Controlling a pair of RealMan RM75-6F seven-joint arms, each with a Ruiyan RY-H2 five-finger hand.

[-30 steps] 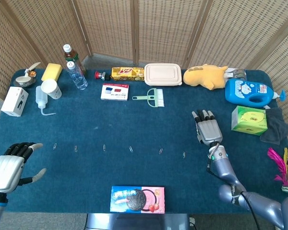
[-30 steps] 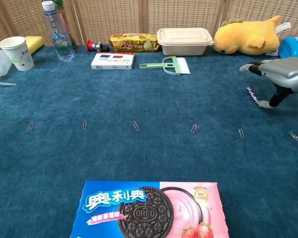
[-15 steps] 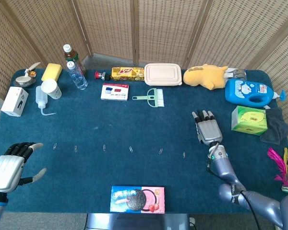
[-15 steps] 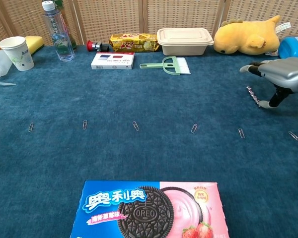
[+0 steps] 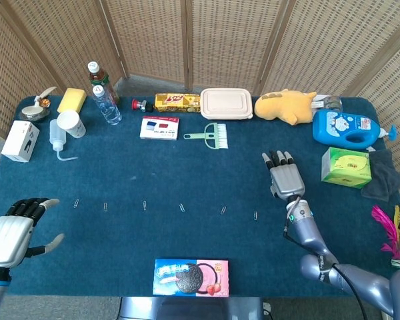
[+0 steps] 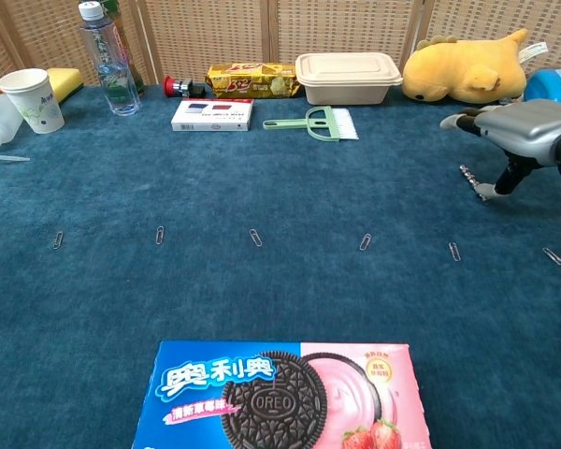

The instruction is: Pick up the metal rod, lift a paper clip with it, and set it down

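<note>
Our right hand point(image 6: 524, 131) has drifted leftward and a little away from us over the last second, carrying the metal rod point(image 6: 474, 182) with it. The rod is at the tip of the thumb only, the fingers stretched forward apart from it; in the chest view it slants up and to the left from the thumb, its tip apparently clear of the blue surface point(image 6: 262, 187).

We take the paper clip point(image 6: 454, 251) in the row as our landmark: the rod's tip now hangs beyond it and slightly to its right, closer in line with it than a second ago. Another clip point(image 6: 553, 255) lies further right of it. We judge this as lining the rod up before lowering it onto the clip; no clip is lifted yet.

Our left hand point(image 5: 13, 230) has stayed at the near left corner, fingers apart, holding nothing.
</note>
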